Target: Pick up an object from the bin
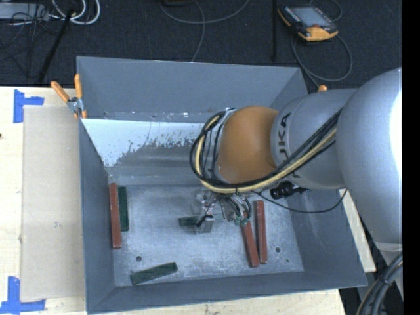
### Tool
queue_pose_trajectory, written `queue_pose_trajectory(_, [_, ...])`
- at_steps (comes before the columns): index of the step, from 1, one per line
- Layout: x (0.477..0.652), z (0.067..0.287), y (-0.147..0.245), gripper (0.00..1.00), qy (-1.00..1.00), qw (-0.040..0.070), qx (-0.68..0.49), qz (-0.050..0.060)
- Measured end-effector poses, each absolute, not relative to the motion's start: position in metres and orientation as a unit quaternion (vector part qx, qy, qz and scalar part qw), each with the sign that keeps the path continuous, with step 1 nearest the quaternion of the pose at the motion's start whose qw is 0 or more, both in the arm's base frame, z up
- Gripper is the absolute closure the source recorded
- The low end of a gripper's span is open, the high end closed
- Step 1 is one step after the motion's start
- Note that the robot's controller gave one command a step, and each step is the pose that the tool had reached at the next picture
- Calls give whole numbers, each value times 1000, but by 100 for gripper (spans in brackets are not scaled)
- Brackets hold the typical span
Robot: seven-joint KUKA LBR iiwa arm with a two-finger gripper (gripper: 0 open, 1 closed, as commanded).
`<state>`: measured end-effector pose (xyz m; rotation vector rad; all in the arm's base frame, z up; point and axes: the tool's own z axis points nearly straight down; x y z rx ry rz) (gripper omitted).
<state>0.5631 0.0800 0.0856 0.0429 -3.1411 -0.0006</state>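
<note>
Dark little block (190, 223) sits mid-floor in the bin (92, 176), right at the tip of the gripper (207, 216). Honestly can't tell if the gripper's open or clamped on it. Two brown sticks (256, 240) lie just beside.

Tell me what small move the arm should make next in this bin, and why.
Probably ease down a touch onto the small dark piece lying alone mid-floor: the gripper sits right at it, seemingly just above, and the two brown sticks nearby lie apart from it.
</note>
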Motion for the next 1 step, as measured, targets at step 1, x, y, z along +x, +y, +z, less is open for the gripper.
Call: queue_pose_trajectory(1, [576,207,78,100,-999,-5,39,0])
